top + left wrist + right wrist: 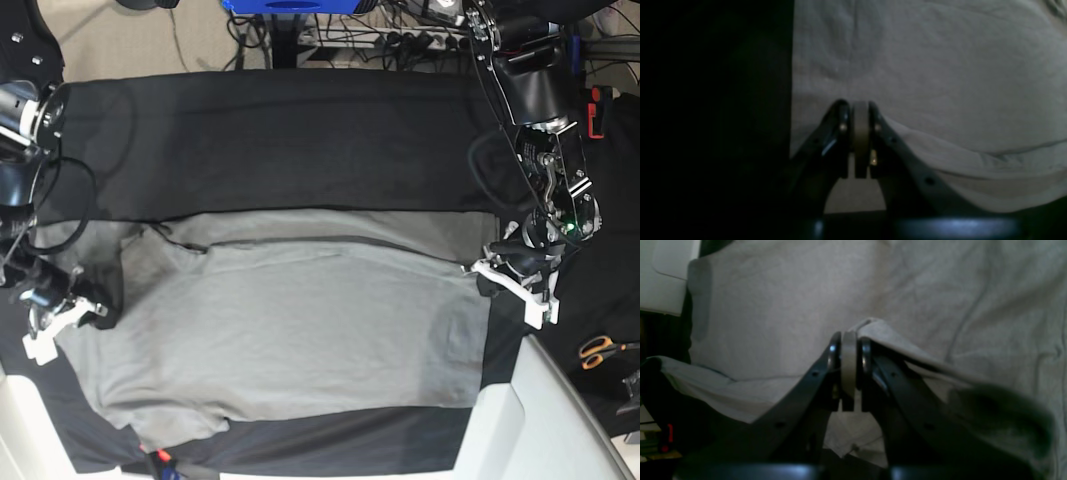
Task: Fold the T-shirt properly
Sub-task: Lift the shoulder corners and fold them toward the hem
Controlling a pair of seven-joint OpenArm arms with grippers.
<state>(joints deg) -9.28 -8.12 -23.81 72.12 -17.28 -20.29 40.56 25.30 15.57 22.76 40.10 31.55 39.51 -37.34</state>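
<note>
The light-grey T-shirt (pixel 300 320) lies spread and wrinkled on the black table cloth (pixel 300 150). A folded strip runs along its far edge. My left gripper (pixel 478 270) sits at the shirt's right edge in the base view. In the left wrist view, that left gripper (pixel 860 104) is shut, and the T-shirt (pixel 940 83) rises in a fold off one finger. My right gripper (pixel 105 305) is at the shirt's left edge. Seen from the right wrist, the right gripper (pixel 849 335) is shut on a raised fold of the T-shirt (pixel 773 306).
Orange-handled scissors (pixel 598 350) lie on the black cloth at the far right. The white table edge (pixel 540 420) shows at the front corners. Cables and a blue stand crowd the floor behind the table.
</note>
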